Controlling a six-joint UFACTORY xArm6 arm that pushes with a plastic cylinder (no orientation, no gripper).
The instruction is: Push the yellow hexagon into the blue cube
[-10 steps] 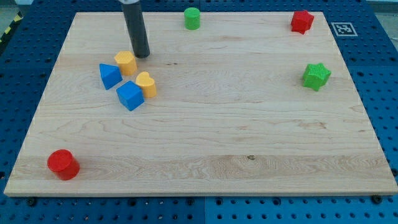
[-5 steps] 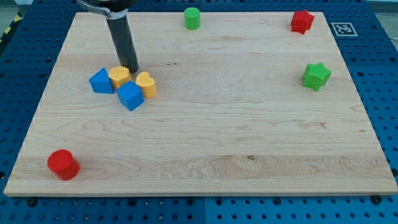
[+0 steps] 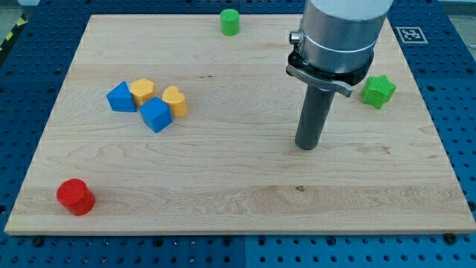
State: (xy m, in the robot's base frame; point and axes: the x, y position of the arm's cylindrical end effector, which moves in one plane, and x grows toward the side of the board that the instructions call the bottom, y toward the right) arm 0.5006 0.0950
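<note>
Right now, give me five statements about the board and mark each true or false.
1. The yellow hexagon touches the blue cube. True.
2. My tip rests against the yellow hexagon. False: it stands far off toward the view's right, apart from every block.
3. The red cylinder sits near the view's bottom left corner. True.
4. The green star lies beside the blue cube. False: it is near the view's right edge, by the arm.
5. The green cylinder sits at the view's top edge. True.

Yellow hexagon touches blue cube.
</note>
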